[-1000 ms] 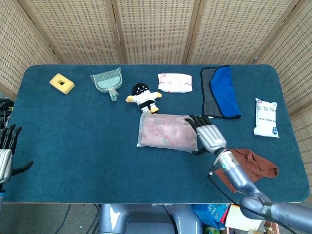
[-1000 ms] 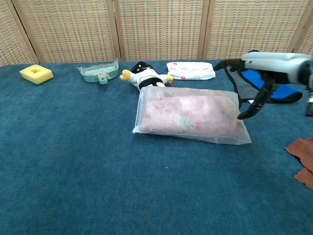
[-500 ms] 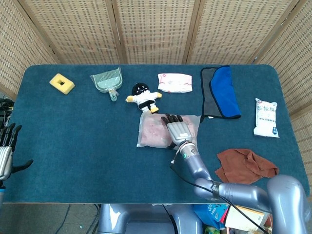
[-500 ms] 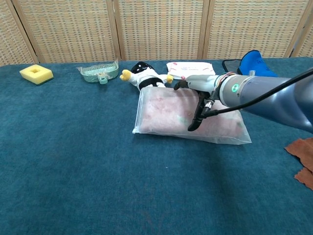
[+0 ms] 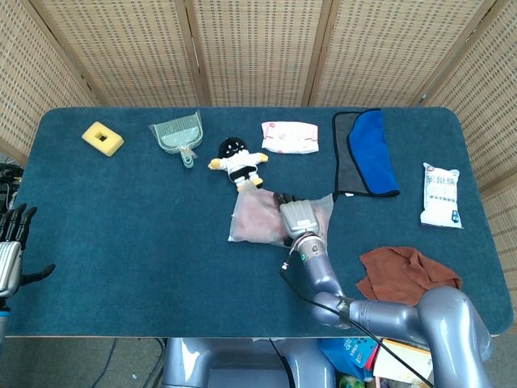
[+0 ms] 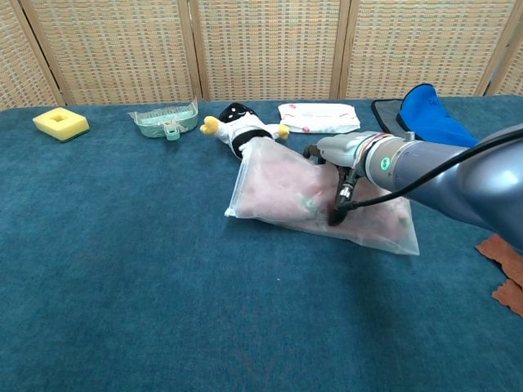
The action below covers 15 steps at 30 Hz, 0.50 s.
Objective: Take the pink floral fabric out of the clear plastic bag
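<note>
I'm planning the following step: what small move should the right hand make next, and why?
Probably lift the bunched middle slightly. The right hand grips the clear plastic bag mid-body, with the pink fabric still inside; the left hand waits open at the table edge and could take the bag's end.

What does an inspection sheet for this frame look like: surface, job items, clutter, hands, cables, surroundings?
Surface: blue carpeted table.
Job's things: clear plastic bag with pink floral fabric inside, bunched and tilted.
Clutter: yellow sponge, green dustpan, plush doll, tissue pack, blue-grey cloth, white packet, brown rag.
Hands: right hand grips the bag, fingers pressing in; left hand idle at the table edge.
Cables: black cable along the right arm.
Surroundings: wicker screens.
</note>
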{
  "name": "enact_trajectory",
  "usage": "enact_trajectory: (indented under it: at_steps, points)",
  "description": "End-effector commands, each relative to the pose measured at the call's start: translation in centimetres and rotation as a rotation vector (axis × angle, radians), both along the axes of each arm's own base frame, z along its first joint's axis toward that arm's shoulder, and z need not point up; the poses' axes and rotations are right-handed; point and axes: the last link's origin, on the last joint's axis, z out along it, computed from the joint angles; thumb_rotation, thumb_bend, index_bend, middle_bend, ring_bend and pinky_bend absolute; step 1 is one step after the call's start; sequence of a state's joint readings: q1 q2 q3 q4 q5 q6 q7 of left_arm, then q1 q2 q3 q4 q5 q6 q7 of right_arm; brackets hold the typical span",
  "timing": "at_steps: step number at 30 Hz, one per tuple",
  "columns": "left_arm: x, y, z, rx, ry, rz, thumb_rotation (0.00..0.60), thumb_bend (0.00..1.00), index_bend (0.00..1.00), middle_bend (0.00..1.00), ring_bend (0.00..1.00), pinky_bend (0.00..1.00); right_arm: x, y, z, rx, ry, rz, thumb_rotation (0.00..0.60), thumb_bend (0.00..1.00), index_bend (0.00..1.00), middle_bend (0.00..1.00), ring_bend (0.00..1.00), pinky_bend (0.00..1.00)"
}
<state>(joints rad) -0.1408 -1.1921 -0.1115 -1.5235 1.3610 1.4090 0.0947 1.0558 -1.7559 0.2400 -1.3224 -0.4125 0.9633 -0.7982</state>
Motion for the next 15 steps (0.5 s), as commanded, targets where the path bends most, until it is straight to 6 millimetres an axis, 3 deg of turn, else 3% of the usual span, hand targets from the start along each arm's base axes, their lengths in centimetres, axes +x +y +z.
enact_trajectory:
  at_steps: [1,2,5,8,15]
  points:
    - [0.1,0.0,-0.1,-0.002,0.003,-0.002,0.6,0.07,0.0,0.0,0.0,0.0,-0.3,-0.2,-0.1,0.012,-0.01,0.023,0.6,0.4,0.42,0.49,0.55,0.78]
    - [0.1,0.0,-0.1,-0.003,0.004,-0.004,0.6,0.07,0.0,0.0,0.0,0.0,-0.3,-0.3,0.0,0.004,-0.007,0.04,0.6,0.53,0.49,0.54,0.59,0.83]
    - [0.2,0.1,-0.4,-0.009,0.002,-0.013,0.6,0.07,0.0,0.0,0.0,0.0,-0.1,-0.3,0.1,-0.01,-0.06,0.092,0.6,0.74,0.58,0.61,0.65,0.88]
    - [0.7,0.5,-0.5,-0.009,-0.007,-0.042,0.6,0.07,0.0,0.0,0.0,0.0,0.3,-0.3,0.6,-0.004,-0.18,0.134,0.6,0.81,0.59,0.62,0.66,0.88]
    - [2.9,3.2,-0.3,-0.03,0.002,-0.15,0.6,0.07,0.0,0.0,0.0,0.0,2.3,-0.3,2.9,0.041,-0.329,0.313,0.6,0.82,0.6,0.62,0.66,0.88]
